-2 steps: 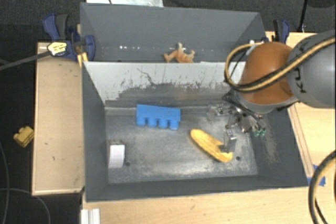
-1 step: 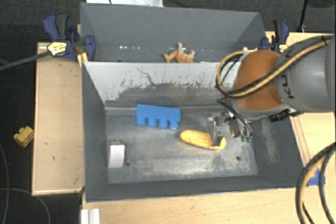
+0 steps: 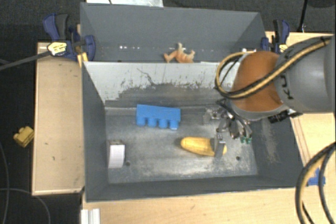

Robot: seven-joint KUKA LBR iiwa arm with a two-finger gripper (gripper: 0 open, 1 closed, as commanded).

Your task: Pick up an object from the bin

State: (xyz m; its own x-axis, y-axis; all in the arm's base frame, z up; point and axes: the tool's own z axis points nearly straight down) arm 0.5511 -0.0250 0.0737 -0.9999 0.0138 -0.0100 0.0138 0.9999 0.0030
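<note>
The tool [image 3: 220,145] hangs low over the tapered end of the yellow banana [image 3: 197,146], a spot suiting a pinch; its width cannot be told.

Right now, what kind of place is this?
Probably a robotics lab: a grey metal bin holding a banana and blue block, with a robot arm's end effector beside the banana.

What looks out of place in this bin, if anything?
A small tan figure sits high on the ledge of the bin's back wall, apart from the blue block, yellow banana and white piece on the floor.
</note>
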